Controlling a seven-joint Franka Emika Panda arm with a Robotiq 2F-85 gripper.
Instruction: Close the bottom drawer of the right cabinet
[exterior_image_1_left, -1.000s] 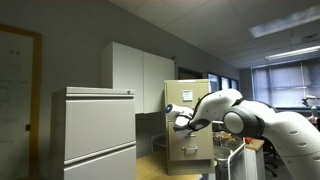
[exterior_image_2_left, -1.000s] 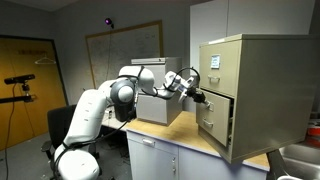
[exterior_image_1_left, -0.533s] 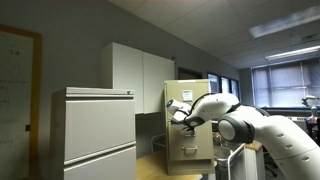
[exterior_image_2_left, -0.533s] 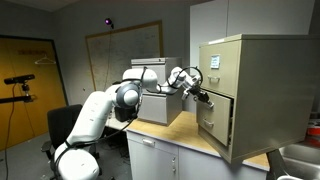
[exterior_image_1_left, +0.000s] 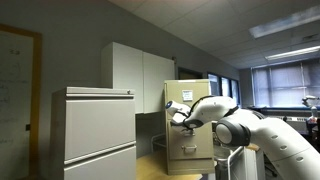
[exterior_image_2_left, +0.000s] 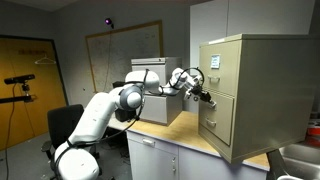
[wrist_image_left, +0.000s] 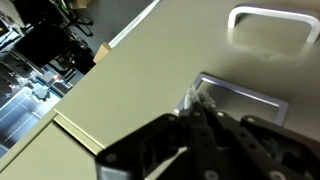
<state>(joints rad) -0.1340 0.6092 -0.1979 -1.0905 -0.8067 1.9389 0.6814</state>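
The right cabinet (exterior_image_2_left: 250, 90) is a narrow beige filing cabinet standing on a counter; it also shows in an exterior view (exterior_image_1_left: 192, 100). Its bottom drawer (exterior_image_2_left: 216, 125) sits about flush with the cabinet front, and it also shows in an exterior view (exterior_image_1_left: 190, 150). My gripper (exterior_image_2_left: 207, 97) is shut, with its fingertips against the upper part of that drawer front. In the wrist view the shut fingers (wrist_image_left: 195, 100) touch the beige drawer front (wrist_image_left: 130, 70) beside the silver label holder (wrist_image_left: 245, 100), with the silver handle (wrist_image_left: 268, 25) above.
A wider pale grey cabinet (exterior_image_1_left: 95, 130) stands in front of white wall cupboards (exterior_image_1_left: 140, 75). The wooden counter (exterior_image_2_left: 185, 135) carries a grey box (exterior_image_2_left: 160, 105) behind the arm. A sink (exterior_image_2_left: 300, 160) lies at the counter's end.
The bottom drawer stood pulled out a second ago; my gripper has pushed it in and it now sits about flush. The arm has stretched further towards the cabinet.
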